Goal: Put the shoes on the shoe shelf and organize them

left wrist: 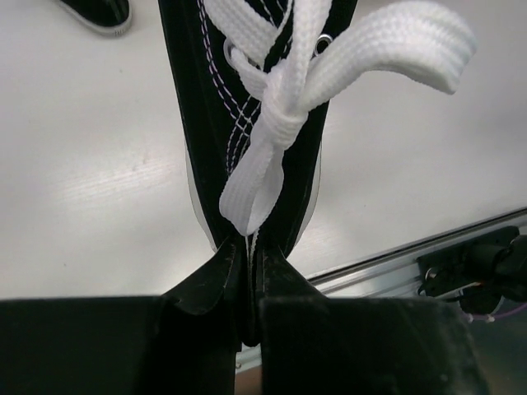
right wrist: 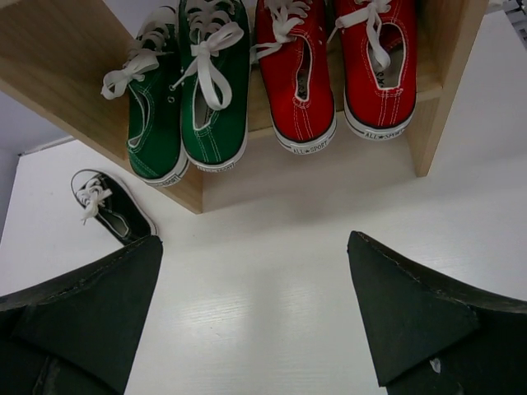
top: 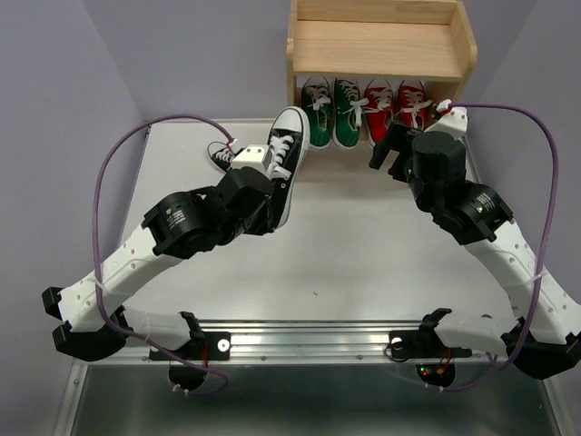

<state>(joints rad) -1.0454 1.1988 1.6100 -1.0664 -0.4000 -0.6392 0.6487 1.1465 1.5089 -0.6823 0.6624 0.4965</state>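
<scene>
My left gripper [top: 277,186] is shut on a black sneaker [top: 287,145], holding it by the heel above the table with its toe toward the wooden shoe shelf [top: 381,45]. In the left wrist view the gripper [left wrist: 249,271] pinches the black shoe [left wrist: 239,107] below its white lace bow. The second black sneaker [top: 221,155] lies on the table at the left; it also shows in the right wrist view [right wrist: 111,207]. The green pair [top: 332,109] and the red pair [top: 396,107] sit on the shelf's lower tier. My right gripper [top: 388,150] is open and empty in front of the red pair [right wrist: 333,66].
The shelf's top tier [top: 372,50] holds nothing. A metal rail [top: 309,341] runs along the table's near edge. Purple cables [top: 123,154] loop beside both arms. The shelf's side panel [right wrist: 436,90] stands close to the right gripper.
</scene>
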